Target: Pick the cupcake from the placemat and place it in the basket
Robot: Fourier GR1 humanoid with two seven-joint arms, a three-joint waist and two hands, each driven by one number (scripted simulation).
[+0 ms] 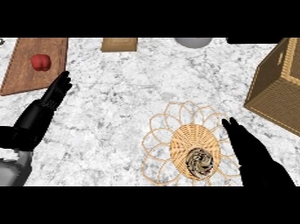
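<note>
Wicker-woven round placemat (192,146) carries the brown swirled cupcake (199,162) near its lower edge, right hand (255,157) open and empty beside it; fingers should close around its sides before lifting toward the square woven basket (284,87).

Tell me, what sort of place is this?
Probably a kitchen counter: a marbled worktop, a wooden cutting board with a red pepper-like item, and a wicker basket.
</note>
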